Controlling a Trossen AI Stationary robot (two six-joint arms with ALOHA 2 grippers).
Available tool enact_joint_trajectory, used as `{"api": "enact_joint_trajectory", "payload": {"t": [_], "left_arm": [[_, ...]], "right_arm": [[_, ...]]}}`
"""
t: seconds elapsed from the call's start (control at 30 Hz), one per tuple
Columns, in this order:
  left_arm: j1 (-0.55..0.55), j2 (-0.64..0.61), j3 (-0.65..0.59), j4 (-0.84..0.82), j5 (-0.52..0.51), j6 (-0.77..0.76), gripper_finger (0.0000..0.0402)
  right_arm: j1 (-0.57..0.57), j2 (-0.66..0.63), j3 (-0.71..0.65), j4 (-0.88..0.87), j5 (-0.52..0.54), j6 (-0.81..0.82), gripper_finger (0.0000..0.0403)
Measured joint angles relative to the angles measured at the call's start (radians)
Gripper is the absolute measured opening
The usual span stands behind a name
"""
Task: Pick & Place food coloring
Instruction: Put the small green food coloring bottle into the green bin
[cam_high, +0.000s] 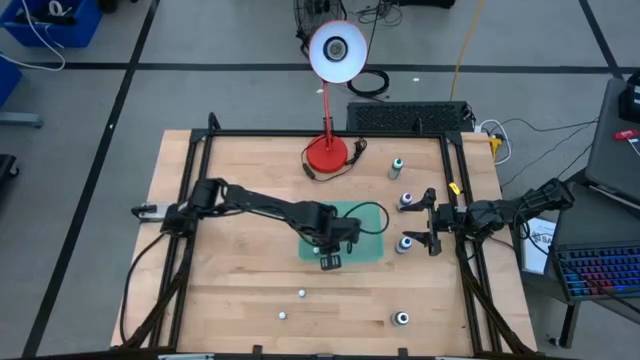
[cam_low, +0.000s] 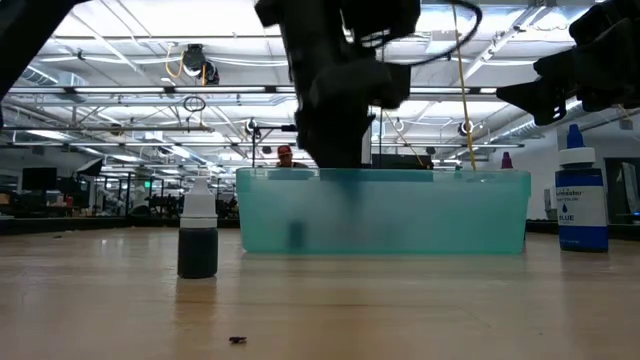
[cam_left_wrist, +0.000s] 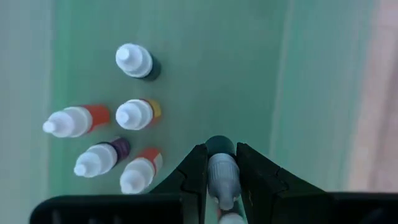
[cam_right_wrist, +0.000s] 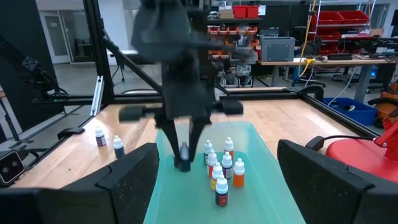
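Left gripper (cam_left_wrist: 222, 177) is over the translucent green tray (cam_high: 372, 247) at mid-bench, jaws pinching one small food coloring bottle (cam_left_wrist: 222, 171) by its neck. Left wrist view: the held bottle hangs cap-up between the two dark fingers (cam_left_wrist: 194, 171), its dark green base towards the tray floor. Right wrist view shows this bottle inside the tray; whether it touches the floor I cannot tell.

At least six more bottles (cam_left_wrist: 134, 114) already stand in the tray in a loose cluster beside the held one, all with white caps, among them one dark green, one orange-red, one yellow, one purple, one red. Right wrist view shows the same cluster (cam_right_wrist: 222, 169) upright.

Right gripper (cam_high: 428, 222) waits near the right edge of the bench, jaws spread wide, holding nothing. Bottles on the wood near it: one just ahead of its upper finger (cam_high: 405, 201), one by its lower finger (cam_high: 405, 243), one farther back near the lamp (cam_high: 397, 166).

Other bottles loose on the bench: one near the front right (cam_high: 401, 319), two small ones at the front middle (cam_high: 301, 294) (cam_high: 282, 315). Low view: a dark bottle with a white cap (cam_low: 198, 237) stands left of the tray, a blue bottle (cam_low: 581, 193) to its right.

Red-based desk lamp (cam_high: 327, 152) stands at the back of the bench.
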Motion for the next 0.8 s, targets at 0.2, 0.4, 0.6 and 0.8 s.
{"api": "enact_joint_trajectory", "payload": {"t": [0.2, 0.4, 0.6, 0.8], "left_arm": [[0.005, 0.029, 0.0, -0.012, -0.007, -0.008, 0.0066], [0.005, 0.026, 0.0, -0.017, -0.007, -0.034, 0.0066], [0.011, 0.027, -0.026, -0.016, 0.0, -0.055, 0.0066], [0.01, 0.026, -0.045, -0.009, 0.0, -0.072, 0.0066]], "right_arm": [[0.0, 0.0, 0.0, 0.0, 0.0, 0.0, 0.0313], [0.0, 0.0, 0.0, 0.0, 0.0, 0.0, 0.0313], [0.0, 0.0, 0.0, 0.0, 0.0, 0.0, 0.0313], [0.0, 0.0, 0.0, 0.0, 0.0, 0.0, 0.0313]]}}
